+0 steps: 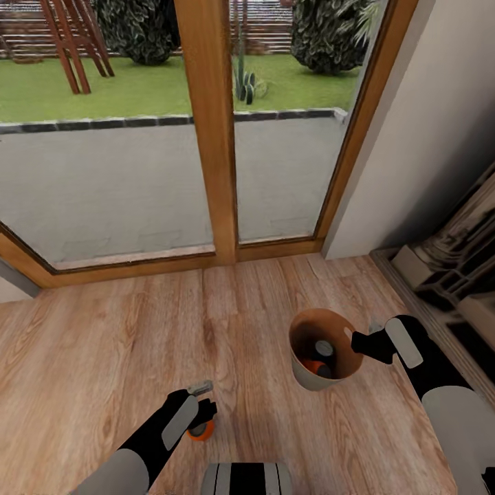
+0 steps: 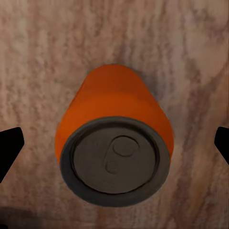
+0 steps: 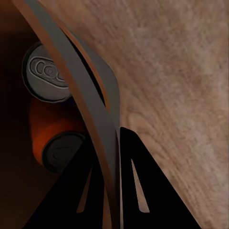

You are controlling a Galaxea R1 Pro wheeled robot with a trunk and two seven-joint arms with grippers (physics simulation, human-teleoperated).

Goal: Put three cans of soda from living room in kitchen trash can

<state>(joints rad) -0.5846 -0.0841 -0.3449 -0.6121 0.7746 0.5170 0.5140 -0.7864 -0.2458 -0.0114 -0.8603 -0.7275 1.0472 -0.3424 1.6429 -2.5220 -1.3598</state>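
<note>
Bin (image 1: 302, 377) stands on the wood floor (image 1: 103, 357) near the glass doors (image 1: 206, 124), at about 1 o'clock from the robot, with a blue can (image 3: 45, 71) and an orange can (image 3: 57, 136) inside. Right gripper (image 1: 357, 342) pinches the bin's rim (one finger each side of the wall). Left gripper (image 1: 204, 399) hangs spread over the third can (image 2: 112, 143), upright at 11 o'clock.
</note>
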